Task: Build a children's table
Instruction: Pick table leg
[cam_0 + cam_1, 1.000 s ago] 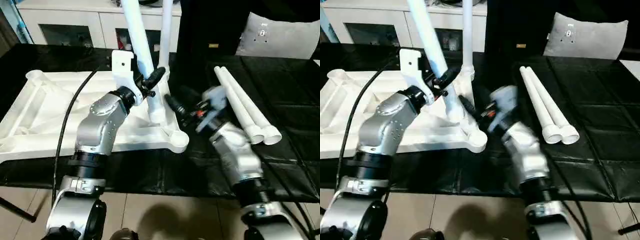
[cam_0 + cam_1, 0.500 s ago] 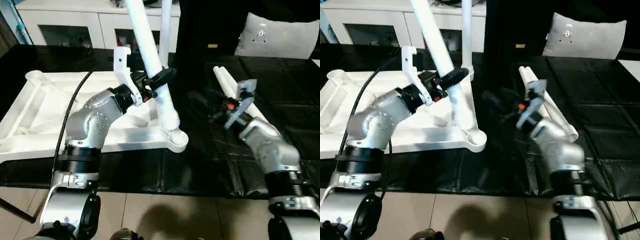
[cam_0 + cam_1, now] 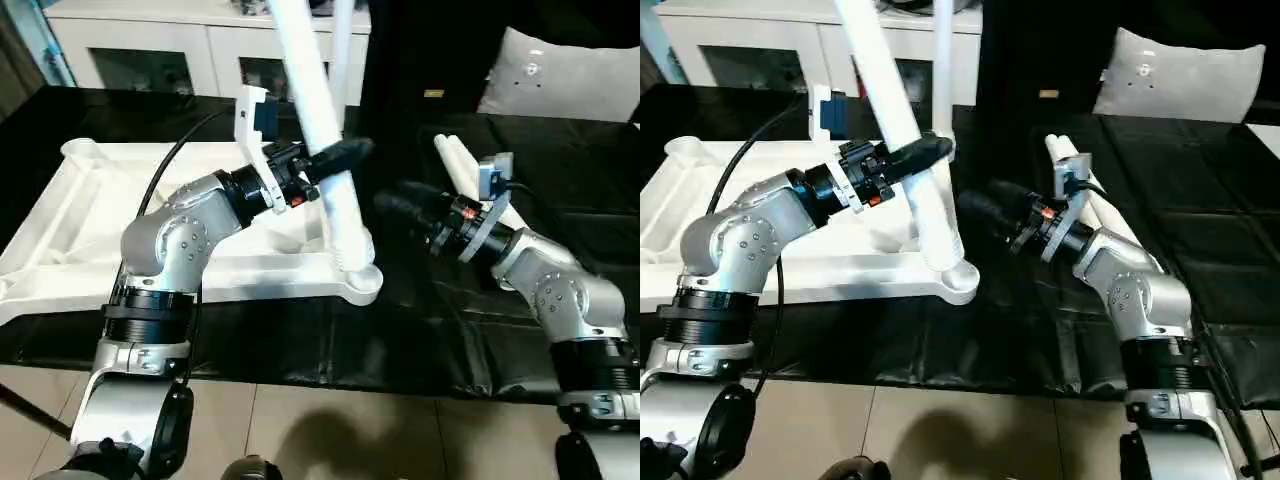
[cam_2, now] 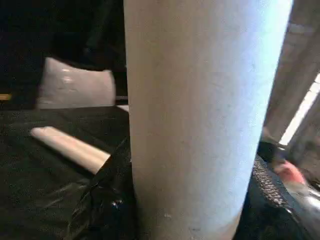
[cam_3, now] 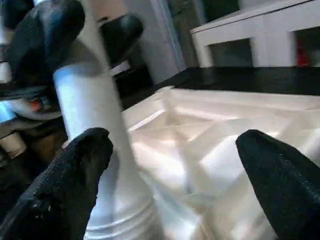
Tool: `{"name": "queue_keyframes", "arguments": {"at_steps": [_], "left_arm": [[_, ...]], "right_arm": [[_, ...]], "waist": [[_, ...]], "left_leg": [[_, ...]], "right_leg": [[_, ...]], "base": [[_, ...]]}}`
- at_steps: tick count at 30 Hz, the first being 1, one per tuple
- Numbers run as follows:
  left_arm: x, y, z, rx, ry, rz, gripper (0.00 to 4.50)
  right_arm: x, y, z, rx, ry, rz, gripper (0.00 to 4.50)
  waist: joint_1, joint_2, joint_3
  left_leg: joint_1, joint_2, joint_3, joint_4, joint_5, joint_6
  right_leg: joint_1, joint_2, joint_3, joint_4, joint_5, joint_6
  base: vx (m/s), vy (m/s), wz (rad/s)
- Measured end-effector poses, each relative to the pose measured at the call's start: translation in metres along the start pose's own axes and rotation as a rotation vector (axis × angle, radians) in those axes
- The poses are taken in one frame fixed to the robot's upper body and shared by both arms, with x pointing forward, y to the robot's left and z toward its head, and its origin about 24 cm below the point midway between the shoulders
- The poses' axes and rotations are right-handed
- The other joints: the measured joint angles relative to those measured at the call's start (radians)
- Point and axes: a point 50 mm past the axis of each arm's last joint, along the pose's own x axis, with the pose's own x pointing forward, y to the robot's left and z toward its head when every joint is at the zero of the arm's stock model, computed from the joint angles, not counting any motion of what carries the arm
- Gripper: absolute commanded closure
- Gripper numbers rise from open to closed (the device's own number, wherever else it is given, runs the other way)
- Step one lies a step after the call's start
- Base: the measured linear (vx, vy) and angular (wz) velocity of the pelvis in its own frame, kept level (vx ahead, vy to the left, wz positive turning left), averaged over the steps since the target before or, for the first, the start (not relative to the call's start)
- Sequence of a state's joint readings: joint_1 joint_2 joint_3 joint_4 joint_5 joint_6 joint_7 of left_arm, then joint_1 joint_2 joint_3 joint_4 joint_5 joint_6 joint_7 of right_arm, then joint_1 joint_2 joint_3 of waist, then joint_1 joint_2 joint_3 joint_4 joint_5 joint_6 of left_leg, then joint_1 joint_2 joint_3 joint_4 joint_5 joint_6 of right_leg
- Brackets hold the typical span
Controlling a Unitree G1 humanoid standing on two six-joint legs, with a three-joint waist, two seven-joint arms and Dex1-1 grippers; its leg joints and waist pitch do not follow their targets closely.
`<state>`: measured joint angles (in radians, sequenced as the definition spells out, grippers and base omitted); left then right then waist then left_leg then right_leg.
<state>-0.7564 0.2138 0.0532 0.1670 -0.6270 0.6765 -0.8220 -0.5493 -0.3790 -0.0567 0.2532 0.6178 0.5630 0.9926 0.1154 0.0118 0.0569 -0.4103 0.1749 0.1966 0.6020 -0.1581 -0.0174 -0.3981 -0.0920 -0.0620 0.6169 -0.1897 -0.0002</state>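
While left gripper [image 3: 335, 160] clamps tilted leg [image 3: 318, 110] over corner socket [image 3: 362, 282], right gripper [image 3: 985, 205] spread; we risk leg jamming crooked.

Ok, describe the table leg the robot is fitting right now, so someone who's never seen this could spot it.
Start at the white tabletop lying ribbed side up on the black surface. At its near corner by the robot's right arm, one white tube leg leans over the round socket, gripped by the left gripper. Unlike the upright leg behind it and the two loose legs lying flat, it is tilted.
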Motion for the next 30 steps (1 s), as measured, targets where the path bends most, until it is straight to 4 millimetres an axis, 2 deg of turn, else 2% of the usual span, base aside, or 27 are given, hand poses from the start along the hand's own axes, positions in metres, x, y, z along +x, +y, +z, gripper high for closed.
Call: {"name": "queue_keyframes", "arguments": {"at_steps": [5,6,11,12,14,15,20,22,25,27,30], "left_arm": [[0.003,-0.017,0.001,0.062,0.078,-0.178,2.62],[0.004,-0.019,-0.001,0.063,0.09,-0.203,2.62],[0.012,-0.028,-0.009,0.054,0.132,-0.296,2.62],[0.013,-0.029,-0.009,0.054,0.137,-0.313,2.62],[0.014,-0.031,-0.009,0.058,0.142,-0.337,2.62],[0.016,-0.032,-0.007,0.063,0.145,-0.35,2.62],[0.018,-0.035,-0.004,0.079,0.149,-0.372,2.62],[0.018,-0.035,-0.004,0.081,0.148,-0.374,2.62],[0.018,-0.034,-0.005,0.083,0.149,-0.37,2.62],[0.018,-0.034,-0.005,0.085,0.151,-0.368,2.62],[0.018,-0.034,-0.005,0.085,0.153,-0.364,2.62]], "right_arm": [[-0.001,0.014,-0.002,-0.02,0.111,0.18,0.0],[0.001,0.016,-0.004,-0.016,0.124,0.206,0.32],[0.006,0.024,-0.013,0.023,0.196,0.313,0.51],[0.007,0.025,-0.014,0.029,0.208,0.328,0.77],[0.007,0.026,-0.015,0.036,0.23,0.349,0.83],[0.006,0.026,-0.015,0.035,0.236,0.355,1.04],[0.007,0.028,-0.014,0.033,0.246,0.388,1.36],[0.007,0.028,-0.015,0.034,0.251,0.391,1.62],[0.008,0.028,-0.015,0.034,0.253,0.397,1.68],[0.008,0.029,-0.016,0.035,0.252,0.398,2.01],[0.009,0.03,-0.015,0.027,0.254,0.403,2.1]], "waist": [[0.0,0.0,0.0],[0.0,0.0,0.0],[0.0,0.0,0.0],[0.0,0.0,0.0],[0.0,0.0,0.0],[0.001,0.0,0.0],[0.0,0.0,0.0],[0.0,0.0,0.0],[0.0,0.0,0.0],[0.0,0.0,0.0],[0.0,0.0,0.0]], "left_leg": [[0.001,0.0,0.0,0.0,0.0,0.0],[0.001,0.0,0.0,0.0,0.0,0.0],[0.002,0.0,0.0,0.0,0.001,-0.001],[0.002,0.0,0.0,0.0,0.001,-0.001],[0.002,0.0,0.0,0.0,0.001,-0.001],[0.002,0.0,0.0,0.0,0.001,-0.001],[0.002,0.0,0.0,0.0,0.001,-0.001],[0.002,0.0,0.0,0.0,0.001,-0.001],[0.002,0.0,0.0,0.001,0.001,-0.001],[0.002,0.0,0.0,0.001,0.001,-0.001],[0.002,0.0,0.0,0.002,0.001,-0.001]], "right_leg": [[0.0,0.0,0.0,0.0,0.0,0.0],[0.001,0.0,0.0,0.001,0.0,0.0],[0.0,0.0,0.0,0.003,0.0,0.0],[0.0,0.0,0.0,0.003,0.0,0.0],[0.0,0.0,0.0,0.003,0.0,0.0],[0.0,0.0,0.0,0.003,0.0,0.0],[0.0,0.0,0.0,0.003,0.0,0.0],[0.0,0.0,0.0,0.004,0.0,0.0],[0.0,0.0,0.0,0.004,0.0,0.0],[0.0,0.0,0.0,0.005,0.0,0.0],[0.0,0.0,0.0,0.005,0.0,0.0]], "base": [[0.0,0.0,0.0],[0.0,0.0,0.0],[0.0,0.0,0.0],[0.0,0.0,0.0],[0.0,0.0,0.0],[0.0,0.0,0.0],[0.0,0.0,0.0],[0.0,0.0,0.0],[0.0,0.0,0.0],[0.0,0.0,0.0],[0.0,0.0,0.0]]}}
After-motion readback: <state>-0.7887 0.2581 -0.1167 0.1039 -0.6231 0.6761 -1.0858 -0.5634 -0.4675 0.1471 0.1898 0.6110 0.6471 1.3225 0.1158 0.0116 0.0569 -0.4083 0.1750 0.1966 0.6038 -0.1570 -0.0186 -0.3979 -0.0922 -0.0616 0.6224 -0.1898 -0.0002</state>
